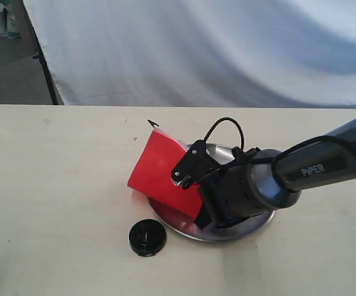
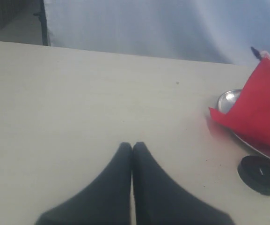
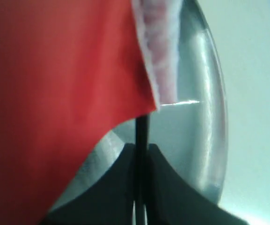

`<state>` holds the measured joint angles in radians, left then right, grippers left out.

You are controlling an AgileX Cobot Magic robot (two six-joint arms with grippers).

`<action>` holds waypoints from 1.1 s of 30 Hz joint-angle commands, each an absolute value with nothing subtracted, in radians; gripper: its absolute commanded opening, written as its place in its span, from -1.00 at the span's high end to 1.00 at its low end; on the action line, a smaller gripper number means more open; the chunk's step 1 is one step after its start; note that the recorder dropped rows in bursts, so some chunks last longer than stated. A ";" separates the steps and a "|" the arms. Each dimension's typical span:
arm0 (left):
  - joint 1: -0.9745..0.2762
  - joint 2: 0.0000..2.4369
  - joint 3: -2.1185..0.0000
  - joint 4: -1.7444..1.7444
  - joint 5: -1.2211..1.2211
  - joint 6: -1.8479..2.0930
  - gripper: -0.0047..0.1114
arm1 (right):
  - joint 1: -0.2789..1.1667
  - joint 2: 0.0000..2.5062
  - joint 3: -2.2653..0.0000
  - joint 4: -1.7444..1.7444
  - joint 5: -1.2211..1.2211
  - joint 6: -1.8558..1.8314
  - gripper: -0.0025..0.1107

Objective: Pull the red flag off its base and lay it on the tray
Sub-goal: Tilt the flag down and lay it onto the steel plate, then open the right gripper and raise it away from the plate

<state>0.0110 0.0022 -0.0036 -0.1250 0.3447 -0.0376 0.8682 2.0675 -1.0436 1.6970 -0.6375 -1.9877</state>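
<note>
Gripping the thin black stick point(image 3: 142, 126) of the red flag point(image 1: 162, 169), the right gripper point(image 3: 142, 147) has its two dark fingers pressed against the stick from both sides, just below the cloth's lower edge. The flag is tilted over the tray point(image 1: 255, 223), its pointed tip reaching out past the tray's far rim, and its red cloth spreads across the tray's side nearest the base point(image 1: 147, 237). One corner of the cloth hangs out beyond that rim. Whether the cloth actually rests on the metal cannot be told. The pale edge strip point(image 3: 160, 56) runs along the cloth next to the stick, above the tray's shiny floor. The base sits flat on the table point(image 1: 54, 185) just beside the tray's near rim, socket up, apart from the flag. The left gripper point(image 2: 132, 147) is well apart from the tray over bare tabletop, its fingers closed together with nothing between them.
</note>
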 commanded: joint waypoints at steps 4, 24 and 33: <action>0.013 0.000 0.000 -0.135 0.344 -0.042 0.92 | 0.853 2.078 -1.039 1.744 -0.523 -1.965 0.40; 0.013 0.000 0.000 -0.135 0.344 -0.042 0.92 | 0.817 1.962 -1.039 1.567 -0.405 -1.529 0.10; 0.013 0.000 0.000 -0.135 0.344 -0.042 0.92 | 0.817 1.495 -0.896 1.588 -0.419 -1.548 0.10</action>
<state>0.0110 0.0022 -0.0036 -0.1250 0.3447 -0.0376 0.8210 1.5648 -0.9373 1.5832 -0.3901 -1.5416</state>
